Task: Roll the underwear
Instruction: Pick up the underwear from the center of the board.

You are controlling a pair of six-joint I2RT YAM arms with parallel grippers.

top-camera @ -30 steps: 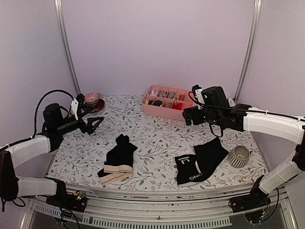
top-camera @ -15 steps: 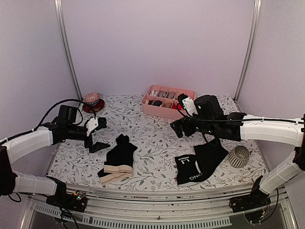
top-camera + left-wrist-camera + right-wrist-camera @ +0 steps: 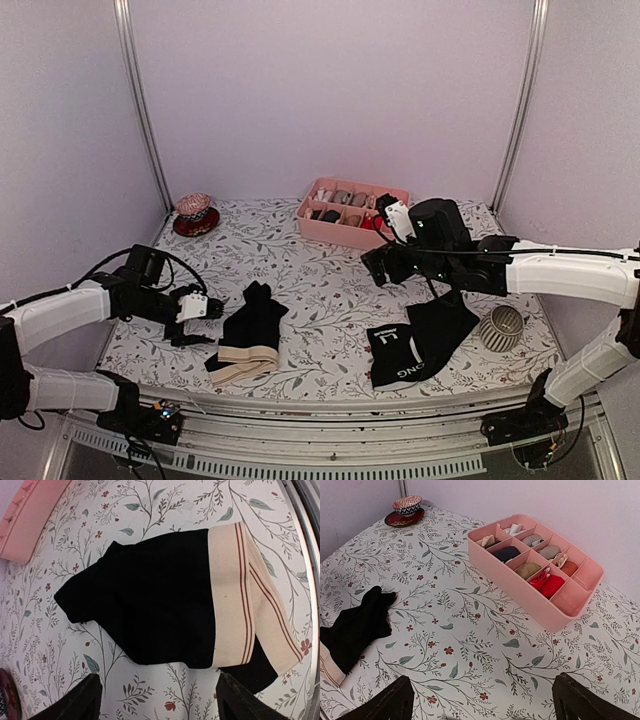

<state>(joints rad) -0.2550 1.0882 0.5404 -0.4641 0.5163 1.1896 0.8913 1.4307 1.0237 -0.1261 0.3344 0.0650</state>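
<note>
One pair of underwear (image 3: pixel 250 325), black with a wide beige waistband, lies flat near the table's front left. My left gripper (image 3: pixel 195 322) hovers low just to its left, open, nothing between its fingers. In the left wrist view the black cloth and striped waistband of that underwear (image 3: pixel 165 605) fill the middle, just beyond the left gripper (image 3: pixel 160 702). The other underwear (image 3: pixel 415 345), with white letters on a black waistband, lies at the front right. My right gripper (image 3: pixel 375 268) hangs open above the table's middle, behind that pair. In the right wrist view the right gripper (image 3: pixel 487 700) spans bare cloth.
A pink divided tray (image 3: pixel 335 232) with small fabric bundles stands at the back centre, also in the right wrist view as the tray (image 3: pixel 520 597). A patterned bowl (image 3: pixel 193 208) on a red saucer sits at the back left. A grey ribbed cup (image 3: pixel 500 327) lies at the right.
My left arm has come down from the back left to hover low beside the beige-waistband underwear. My right arm has swung left, then held still.
</note>
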